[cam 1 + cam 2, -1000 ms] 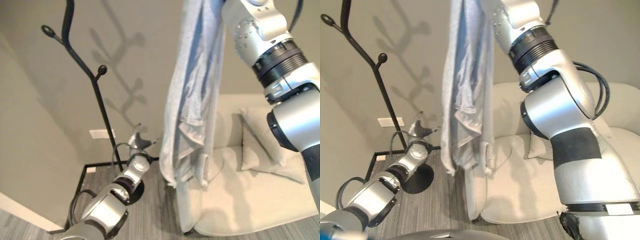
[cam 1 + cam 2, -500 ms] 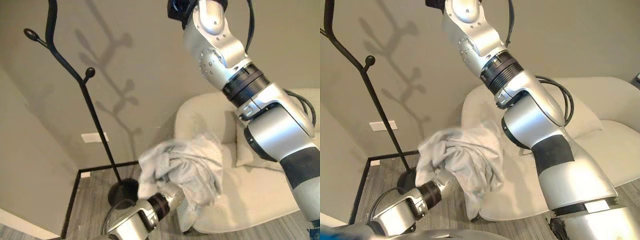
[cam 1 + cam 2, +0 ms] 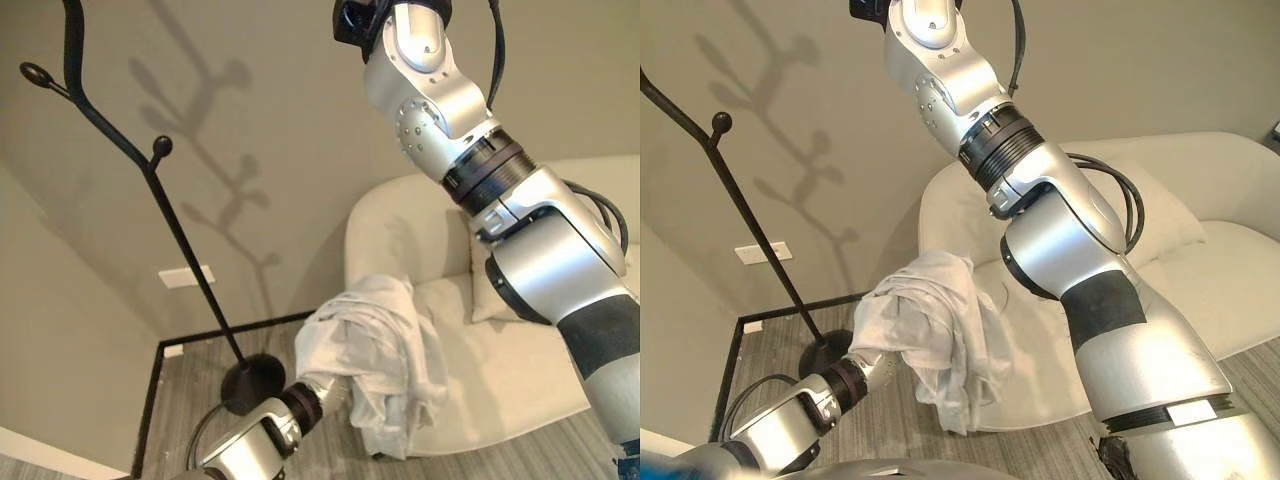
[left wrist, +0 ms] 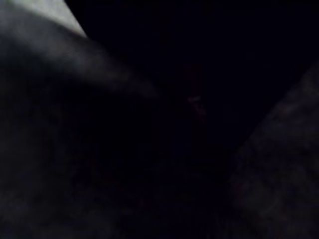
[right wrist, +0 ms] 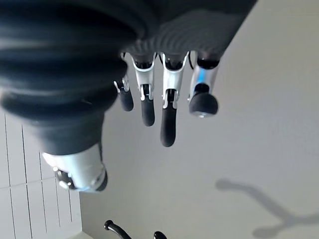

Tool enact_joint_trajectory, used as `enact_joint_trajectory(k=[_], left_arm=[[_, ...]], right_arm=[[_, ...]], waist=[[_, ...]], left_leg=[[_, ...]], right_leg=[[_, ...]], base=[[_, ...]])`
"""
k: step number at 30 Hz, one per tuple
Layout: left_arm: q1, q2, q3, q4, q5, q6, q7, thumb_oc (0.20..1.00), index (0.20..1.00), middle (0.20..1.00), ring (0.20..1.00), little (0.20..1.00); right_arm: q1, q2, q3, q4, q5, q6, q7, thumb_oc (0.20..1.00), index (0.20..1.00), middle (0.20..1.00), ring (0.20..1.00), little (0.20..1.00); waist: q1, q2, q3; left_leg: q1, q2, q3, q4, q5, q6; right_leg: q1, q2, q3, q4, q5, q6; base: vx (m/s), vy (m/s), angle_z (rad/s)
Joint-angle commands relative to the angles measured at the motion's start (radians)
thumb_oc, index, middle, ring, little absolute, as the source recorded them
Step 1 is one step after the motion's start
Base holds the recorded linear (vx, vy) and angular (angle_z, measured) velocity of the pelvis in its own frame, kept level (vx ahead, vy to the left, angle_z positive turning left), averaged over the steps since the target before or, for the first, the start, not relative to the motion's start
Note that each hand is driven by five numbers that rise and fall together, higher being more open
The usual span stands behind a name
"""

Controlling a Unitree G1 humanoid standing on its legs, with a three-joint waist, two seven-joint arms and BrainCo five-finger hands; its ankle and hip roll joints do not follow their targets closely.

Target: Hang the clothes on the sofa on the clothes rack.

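Evidently the garment [image 3: 375, 365] has changed hands. A second ago it hung full length from the raised right arm, with the left arm low and bare near the rack's base. Half a second ago it was already off the right robot hand and bunched over the left robot hand; the eye views have shifted since, so the head has moved too. It sits now as a crumpled pale grey bundle over the end of the left forearm, in front of the sofa [image 3: 470, 340], its loose folds hanging down toward the floor.

That means the cloth is off the sofa but not yet on the rack [image 3: 150, 190], which stands bare against the wall to the robot's left, well apart from the bundle. My judgement is that the task is about halfway: the carry to a hook is still to come, and the bunched cloth may need opening before it will catch on a peg.

The left arm reaches forward and low, its robot hand buried under the cloth; its wrist view is dark, so whether those fingers are curled on the fabric cannot be told. The right arm is stretched high overhead, and its robot hand [image 5: 164, 94] is empty, fingers straight and spread toward the wall, with the rack's hook tips visible below them.
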Motion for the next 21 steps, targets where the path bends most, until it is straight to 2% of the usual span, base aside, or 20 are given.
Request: enact_joint_trajectory(k=[1,3,4,5,6,7,8,9,11,12,15,16,21], left_arm=[[-0.067,-0.041,0.101,-0.037,-0.022,-0.086,0.017,0.200,0.200,0.200,0.200,0.200],[-0.051,-0.021,0.125,-0.110,-0.022,-0.089,0.029,0.200,0.200,0.200,0.200,0.200],[-0.034,-0.012,0.159,-0.172,-0.018,-0.093,0.054,0.200,0.200,0.200,0.200,0.200],[-0.032,-0.012,0.157,-0.173,-0.017,-0.092,0.054,0.200,0.200,0.200,0.200,0.200],[-0.020,-0.006,0.179,-0.209,0.003,-0.094,0.069,0.200,0.200,0.200,0.200,0.200],[0.008,0.005,0.216,-0.270,0.041,-0.098,0.081,0.200,0.200,0.200,0.200,0.200],[0.019,0.007,0.233,-0.286,0.051,-0.104,0.088,0.200,0.200,0.200,0.200,0.200],[0.019,0.007,0.231,-0.287,0.052,-0.104,0.088,0.200,0.200,0.200,0.200,0.200],[0.042,0.022,0.260,-0.316,0.089,-0.096,0.096,0.200,0.200,0.200,0.200,0.200],[0.064,0.030,0.280,-0.354,0.105,-0.085,0.097,0.200,0.200,0.200,0.200,0.200],[0.065,0.034,0.285,-0.378,0.130,-0.080,0.105,0.200,0.200,0.200,0.200,0.200],[0.066,0.038,0.294,-0.400,0.172,-0.071,0.121,0.200,0.200,0.200,0.200,0.200],[0.054,0.042,0.305,-0.406,0.203,-0.070,0.148,0.200,0.200,0.200,0.200,0.200]], right_arm=[[-0.057,-0.121,0.047,-0.107,-0.157,-0.016,-0.004,1.000,1.000,1.000,1.000,1.000],[0.023,-0.174,0.044,-0.274,-0.209,-0.017,-0.010,1.000,1.000,1.000,1.000,1.000],[0.132,-0.248,-0.008,-0.444,-0.357,0.021,-0.051,1.000,1.000,1.000,1.000,1.000],[0.137,-0.249,-0.010,-0.450,-0.360,0.024,-0.053,1.000,1.000,1.000,1.000,1.000],[0.206,-0.295,-0.056,-0.525,-0.490,0.065,-0.071,1.000,1.000,1.000,1.000,1.000],[0.324,-0.403,-0.140,-0.614,-0.698,0.120,-0.078,1.000,1.000,1.000,1.000,1.000],[0.418,-0.491,-0.179,-0.686,-0.783,0.142,-0.070,1.000,1.000,1.000,1.000,1.000],[0.421,-0.492,-0.181,-0.689,-0.784,0.143,-0.070,1.000,1.000,1.000,1.000,1.000],[0.531,-0.560,-0.203,-0.753,-0.855,0.163,-0.043,1.000,1.000,1.000,1.000,1.000],[0.678,-0.586,-0.250,-0.823,-0.924,0.174,-0.015,1.000,1.000,1.000,1.000,1.000],[0.812,-0.576,-0.305,-0.859,-0.997,0.197,-0.011,1.000,1.000,1.000,1.000,1.000],[0.945,-0.557,-0.354,-0.885,-1.076,0.218,-0.009,1.000,1.000,1.000,1.000,1.000],[1.077,-0.500,-0.375,-0.863,-1.064,0.220,-0.001,1.000,1.000,1.000,1.000,1.000]], waist=[[0.028,-0.033,-0.009],[0.020,-0.022,-0.005],[0.015,-0.008,0.003],[0.016,-0.009,0.002],[0.017,-0.002,0.008],[0.024,0.011,0.018],[0.027,0.013,0.023],[0.027,0.013,0.022],[0.026,0.018,0.030],[0.025,0.026,0.035],[0.023,0.033,0.038],[0.022,0.039,0.039],[0.023,0.042,0.039]], left_leg=[[-0.065,0.038,-0.074,0.004,0.018,-0.039],[-0.065,0.040,-0.069,0.004,0.017,-0.036],[-0.065,0.040,-0.067,0.004,0.016,-0.034],[-0.064,0.040,-0.067,0.004,0.015,-0.034],[-0.064,0.039,-0.068,0.004,0.014,-0.032],[-0.074,0.038,-0.071,0.004,0.021,-0.028],[-0.079,0.036,-0.071,0.004,0.023,-0.026],[-0.079,0.035,-0.071,0.004,0.023,-0.026],[-0.083,0.034,-0.068,0.004,0.025,-0.026],[-0.084,0.034,-0.064,0.004,0.025,-0.024],[-0.083,0.033,-0.061,0.004,0.022,-0.022],[-0.083,0.032,-0.060,0.004,0.020,-0.020],[-0.081,0.032,-0.057,0.004,0.017,-0.017]], right_leg=[[0.041,0.007,-0.017,0.007,0.014,-0.056],[0.037,0.007,-0.014,0.010,0.014,-0.055],[0.035,0.006,-0.013,0.013,0.012,-0.055],[0.035,0.005,-0.013,0.013,0.012,-0.055],[0.037,0.004,-0.015,0.012,0.011,-0.054],[0.035,0.004,-0.021,0.010,0.015,-0.052],[0.038,0.003,-0.029,0.003,0.014,-0.050],[0.039,0.003,-0.029,0.002,0.015,-0.050],[0.041,0.000,-0.033,-0.002,0.017,-0.047],[0.041,-0.003,-0.034,-0.005,0.019,-0.044],[0.042,-0.006,-0.036,-0.006,0.019,-0.041],[0.044,-0.009,-0.041,-0.008,0.019,-0.039],[0.044,-0.012,-0.044,-0.009,0.018,-0.036]], base=[[0.00,0.000,0.00],[0.00,0.000,0.00],[0.00,0.000,0.00],[0.00,0.000,0.00],[0.00,0.000,0.00],[-0.03,-0.008,0.09],[-0.03,-0.010,0.15],[-0.01,-0.014,0.11],[-0.01,0.000,-0.01],[-0.01,0.006,-0.07],[0.00,0.007,-0.09],[0.00,0.002,-0.08],[-0.01,-0.003,0.04]])
